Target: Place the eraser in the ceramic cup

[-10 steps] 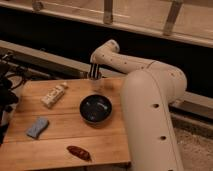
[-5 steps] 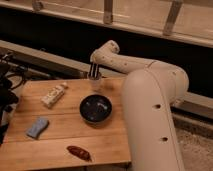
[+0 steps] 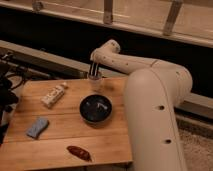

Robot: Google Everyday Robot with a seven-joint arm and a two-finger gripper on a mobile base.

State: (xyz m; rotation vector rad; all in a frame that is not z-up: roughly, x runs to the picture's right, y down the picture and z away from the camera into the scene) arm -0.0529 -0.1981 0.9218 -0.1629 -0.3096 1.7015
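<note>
The small pale ceramic cup (image 3: 94, 81) stands at the back edge of the wooden table (image 3: 60, 137). My gripper (image 3: 93, 70) slants down right over the cup's mouth, its tips at or just inside the rim. A white bottle with dark markings (image 3: 54, 95) lies on the table left of the cup and well apart from the gripper. I cannot see inside the cup or whether the gripper holds anything.
A wide dark bowl (image 3: 95, 108) sits just in front of the cup. A blue sponge-like pad (image 3: 37, 127) lies at the left, and a reddish-brown oblong thing (image 3: 79, 152) near the front edge. My white arm (image 3: 150, 100) fills the right side. Dark cables (image 3: 7, 85) are at the far left.
</note>
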